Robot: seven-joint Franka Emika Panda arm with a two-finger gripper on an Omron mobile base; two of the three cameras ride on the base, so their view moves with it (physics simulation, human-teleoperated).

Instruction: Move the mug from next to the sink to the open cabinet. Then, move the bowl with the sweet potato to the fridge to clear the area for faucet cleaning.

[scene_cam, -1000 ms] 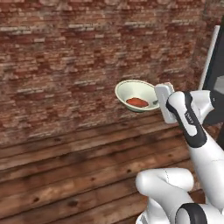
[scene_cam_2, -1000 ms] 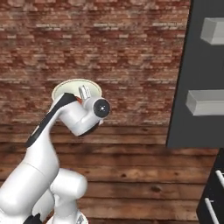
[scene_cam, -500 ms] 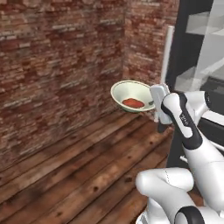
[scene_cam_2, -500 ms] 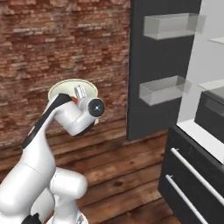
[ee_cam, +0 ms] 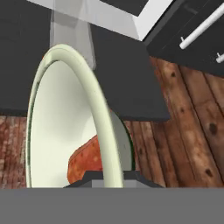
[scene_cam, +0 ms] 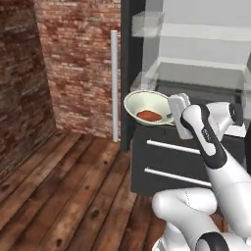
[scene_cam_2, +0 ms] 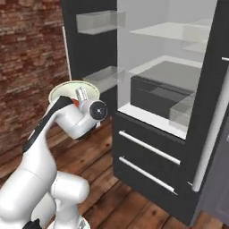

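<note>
Now the bowl with the sweet potato hangs by its near rim in the closed hand, just before the open fridge, whose shelves stand free; earlier, brick wall lay behind.

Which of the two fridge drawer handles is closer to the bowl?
The upper bar handle, just below the bowl; the lower handle lies nearer the floor.
</note>
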